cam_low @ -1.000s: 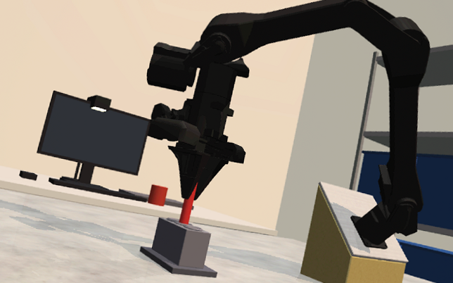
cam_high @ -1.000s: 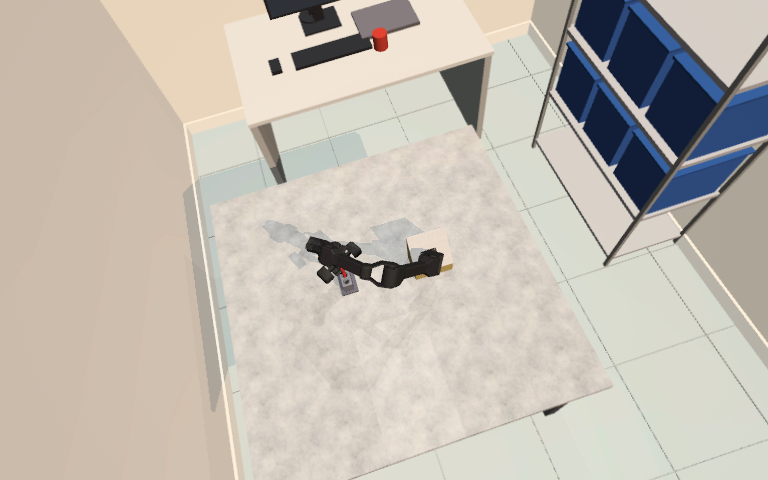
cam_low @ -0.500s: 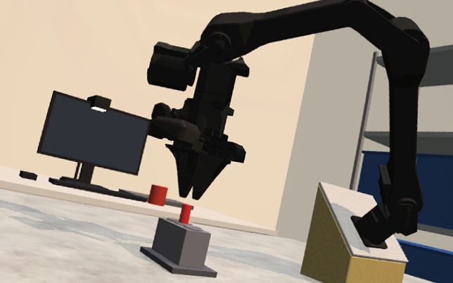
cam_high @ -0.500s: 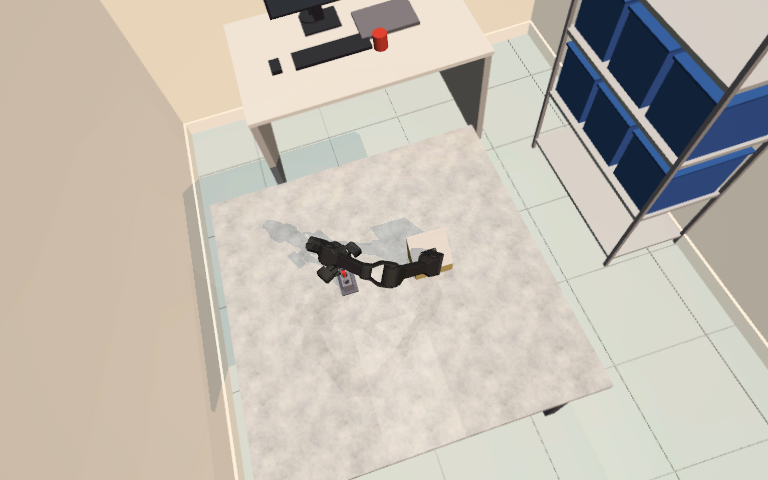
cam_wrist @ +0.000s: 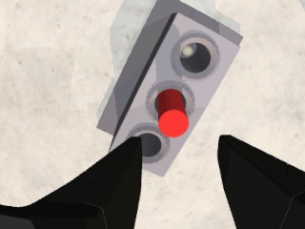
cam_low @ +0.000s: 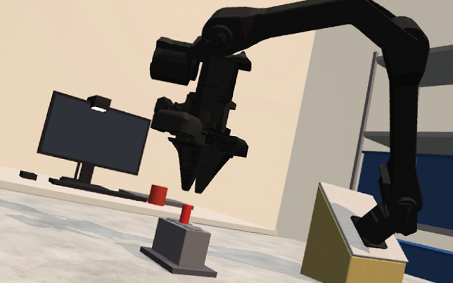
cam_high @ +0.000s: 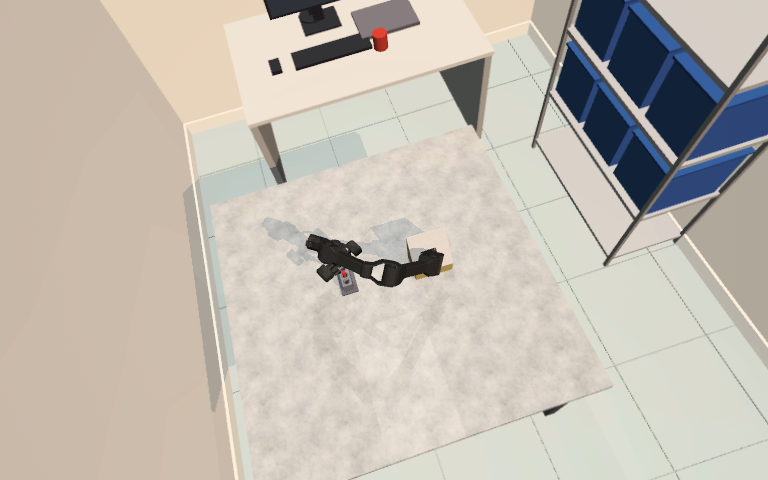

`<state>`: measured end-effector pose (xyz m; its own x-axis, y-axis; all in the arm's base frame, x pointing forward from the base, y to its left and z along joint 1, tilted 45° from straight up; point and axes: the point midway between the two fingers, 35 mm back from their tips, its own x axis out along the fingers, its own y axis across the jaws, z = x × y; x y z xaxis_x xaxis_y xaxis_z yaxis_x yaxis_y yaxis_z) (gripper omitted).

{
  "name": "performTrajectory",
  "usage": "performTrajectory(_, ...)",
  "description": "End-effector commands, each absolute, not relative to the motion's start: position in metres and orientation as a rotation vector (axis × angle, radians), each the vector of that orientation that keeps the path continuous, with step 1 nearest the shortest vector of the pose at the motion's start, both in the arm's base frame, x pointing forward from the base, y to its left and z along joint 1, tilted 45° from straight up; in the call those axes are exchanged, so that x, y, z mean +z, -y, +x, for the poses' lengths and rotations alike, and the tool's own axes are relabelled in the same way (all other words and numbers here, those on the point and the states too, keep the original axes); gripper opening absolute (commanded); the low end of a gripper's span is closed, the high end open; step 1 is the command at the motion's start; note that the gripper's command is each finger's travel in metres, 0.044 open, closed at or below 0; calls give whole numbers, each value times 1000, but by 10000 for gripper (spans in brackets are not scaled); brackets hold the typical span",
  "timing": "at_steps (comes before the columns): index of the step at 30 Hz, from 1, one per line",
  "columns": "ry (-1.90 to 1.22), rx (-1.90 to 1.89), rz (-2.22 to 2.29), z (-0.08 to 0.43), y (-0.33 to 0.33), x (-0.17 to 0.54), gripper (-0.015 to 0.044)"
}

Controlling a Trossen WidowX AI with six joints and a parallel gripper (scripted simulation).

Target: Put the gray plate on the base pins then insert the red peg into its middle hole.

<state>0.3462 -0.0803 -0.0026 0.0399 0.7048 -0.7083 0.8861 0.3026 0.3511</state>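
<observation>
The gray plate (cam_low: 193, 249) (cam_wrist: 204, 91), a thick block with three holes, sits flat on the dark gray base (cam_low: 195, 272). One pale pin tip (cam_wrist: 187, 51) shows in the plate's upper hole in the wrist view; the other pin is not visible. The red peg (cam_high: 343, 273) (cam_low: 185, 214) (cam_wrist: 173, 123) stands upright in the middle hole, with its upper part above the plate. How deep it sits is hidden. My gripper (cam_low: 192, 190) (cam_wrist: 179, 147) is open and empty, its fingertips a little above the peg's top. In the wrist view, the left fingertip partly covers the lower hole's edge.
The wedge-shaped arm mount (cam_high: 427, 242) (cam_low: 375, 276) stands on the table (cam_high: 396, 362) to the right of the base. A desk (cam_high: 339, 84) with a monitor, keyboard and red cup (cam_high: 380, 40) (cam_low: 157, 195) is behind. A shelf with blue bins (cam_high: 614, 121) stands at the right.
</observation>
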Motion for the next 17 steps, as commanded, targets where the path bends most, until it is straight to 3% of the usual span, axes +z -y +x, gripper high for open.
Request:
performTrajectory(1, -1709, -263, 1443, 346, 83, 0, 150)
performTrajectory(17, -1709, -263, 1443, 344, 90, 8, 150)
